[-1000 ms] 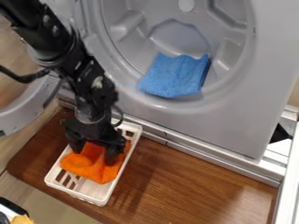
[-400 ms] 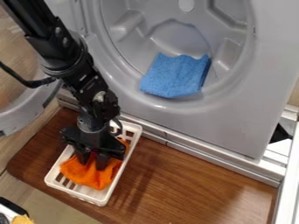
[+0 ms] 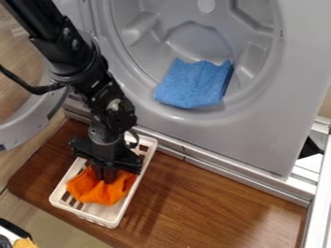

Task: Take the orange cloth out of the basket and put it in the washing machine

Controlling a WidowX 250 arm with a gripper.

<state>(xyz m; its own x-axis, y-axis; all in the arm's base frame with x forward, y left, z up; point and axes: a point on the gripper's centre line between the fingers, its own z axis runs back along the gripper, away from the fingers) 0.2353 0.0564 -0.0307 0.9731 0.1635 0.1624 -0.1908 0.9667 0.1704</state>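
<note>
Camera view: gripper [image 3: 105,178] pinching a bunched fold at the 12 o'clock side of the orange cloth [image 3: 99,192], which lies in the basket [image 3: 110,222], 7 o'clock from the washing machine [image 3: 259,138]. Probably light, limp, not slippery; best held by a thick, near-central fold.

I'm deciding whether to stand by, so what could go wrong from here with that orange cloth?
The gripper has the orange cloth only near its upper edge, with most of it spread below, so it might slip out on the lift. The loose part lies inside the slotted basket and could snag or drag the basket along. The blue cloth sits at the lower lip of the washing machine opening, so it may get knocked out.
</note>
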